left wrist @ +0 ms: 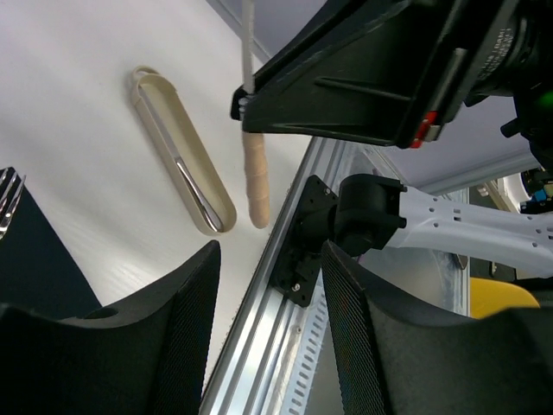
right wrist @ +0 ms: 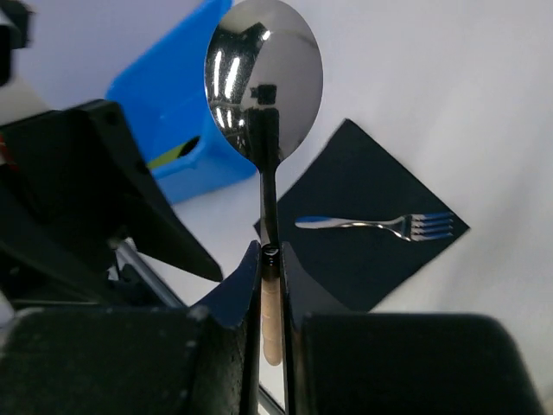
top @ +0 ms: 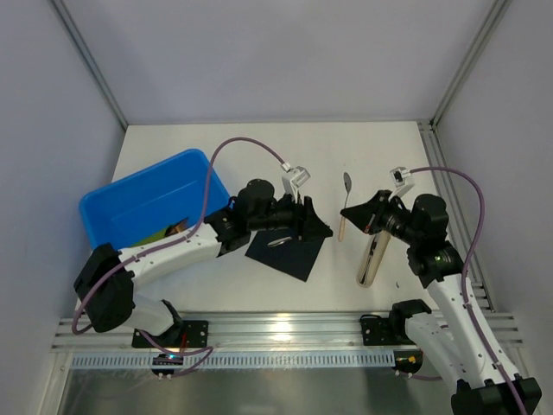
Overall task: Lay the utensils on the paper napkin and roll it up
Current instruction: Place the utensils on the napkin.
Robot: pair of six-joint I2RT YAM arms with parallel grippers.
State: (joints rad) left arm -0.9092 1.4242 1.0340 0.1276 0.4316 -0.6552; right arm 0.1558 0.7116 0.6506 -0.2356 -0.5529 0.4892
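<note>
— Right hand (right wrist: 270,255)?
— Clamped on the spoon (right wrist: 263,78) handle; bowl at upper centre of its wrist view.
— Left hand (left wrist: 270,259)?
— Jaws apart, nothing between them.
— Napkin (top: 298,257)?
— Centre of the overhead view, flat on the worktop (top: 173,143), fork (top: 278,243) lying on it.

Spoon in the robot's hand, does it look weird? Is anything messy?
Nothing stands out. The jaws of the right gripper pinch the spoon straight, and the fork lies flat on the black napkin. Nothing looks spilled or broken.
</note>
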